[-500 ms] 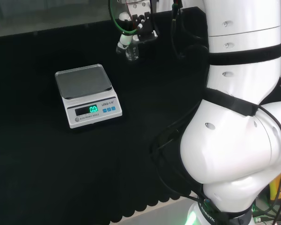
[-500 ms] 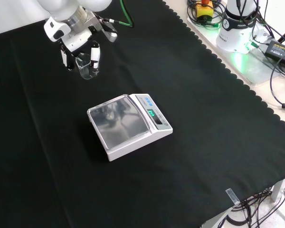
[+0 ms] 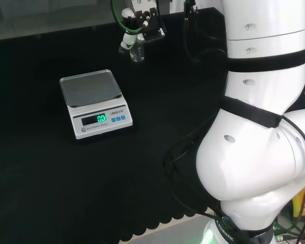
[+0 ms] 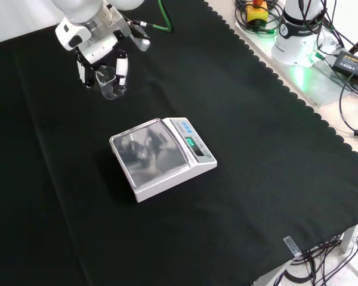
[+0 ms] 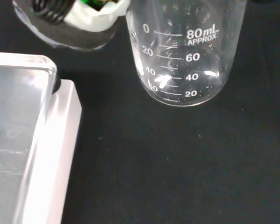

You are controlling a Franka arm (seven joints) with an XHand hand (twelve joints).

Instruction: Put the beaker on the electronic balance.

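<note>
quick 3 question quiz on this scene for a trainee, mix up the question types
1. True or false: the beaker already stands on the balance.
2. What does the hand hold?
A. nothing
B. the beaker
C. a cork ring
3. Fill in: in the front view the balance's pan is ____.

Key
1. False: the hand has it, apart from the balance.
2. B: fingers sit on either side of it.
3. Bare: nothing stands on it.

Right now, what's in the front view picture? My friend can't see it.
A robot's hand holds a small clear beaker near the top left of a black cloth. A white electronic balance sits in the middle, its pan bare.
</note>
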